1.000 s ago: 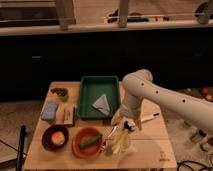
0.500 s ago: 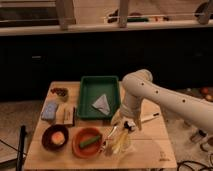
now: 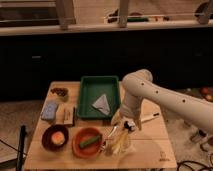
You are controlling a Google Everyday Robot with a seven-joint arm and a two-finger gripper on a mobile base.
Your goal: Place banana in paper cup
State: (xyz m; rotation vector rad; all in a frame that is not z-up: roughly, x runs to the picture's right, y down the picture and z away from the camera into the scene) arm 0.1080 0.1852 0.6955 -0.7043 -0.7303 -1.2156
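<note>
Nothing has moved since the earlier frames: the arm (image 3: 165, 97) holds the same bend and the gripper (image 3: 127, 125) still hangs well above the table (image 3: 150, 145), just off the tray's (image 3: 85, 95) front right corner. It is open and grips nothing. Right below it, touching or nearly touching the orange bowl (image 3: 80, 148), lies a pale mass where the banana (image 3: 112, 142) shows as a slanted yellow streak and the cup (image 3: 124, 145) blurs into it; we cannot tell whether the fruit is inside. Bare wood lies to the right and front of that spot, up to the table's edge. The left half is crowded: a dark bowl (image 3: 48, 142), a blue pad (image 3: 50, 110), a small box (image 3: 67, 115) and a tub (image 3: 60, 92) of red bits. A cloth (image 3: 101, 104) lies in the tray. The arm is cut off at the right border. A small mark (image 3: 162, 157) near the front right corner is unreadable.
</note>
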